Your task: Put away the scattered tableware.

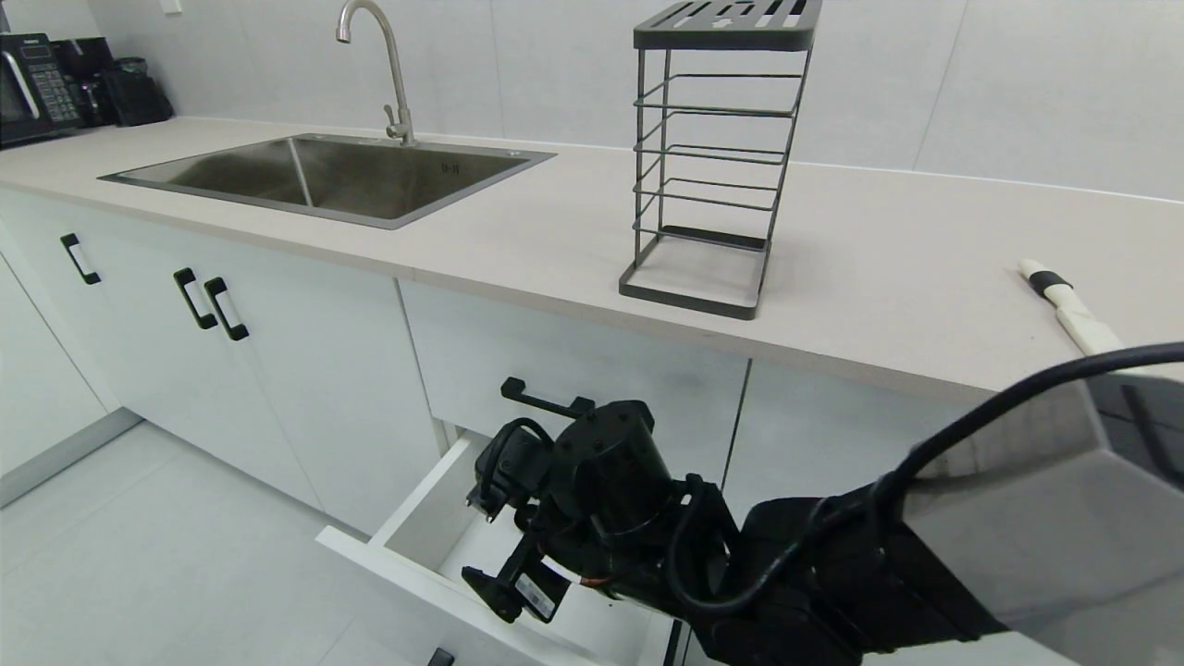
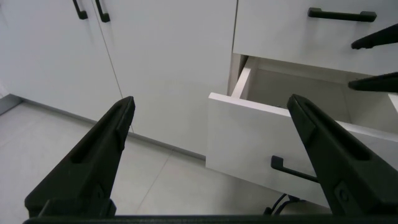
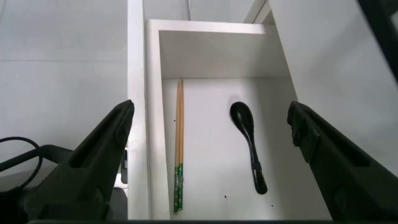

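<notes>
The left gripper (image 2: 210,102) hangs low beside the cupboard fronts, jaws spread wide and empty, facing the side of the open drawer (image 2: 249,137). Up on the tabletop (image 1: 879,250) are the sink (image 1: 324,176) and a wire rack (image 1: 717,157). The drawer holds a pair of chopsticks (image 3: 180,143) close along one wall and a black spoon (image 3: 249,143) beside them, apart, their long axes parallel. The right gripper (image 3: 210,109) hangs directly above them, wide open, holding nothing. One white-handled utensil (image 1: 1064,301) is left on the tabletop, above and well to the right of that gripper, its long axis pointing away from the robot and slanting left. The right arm looks nearer to it.
</notes>
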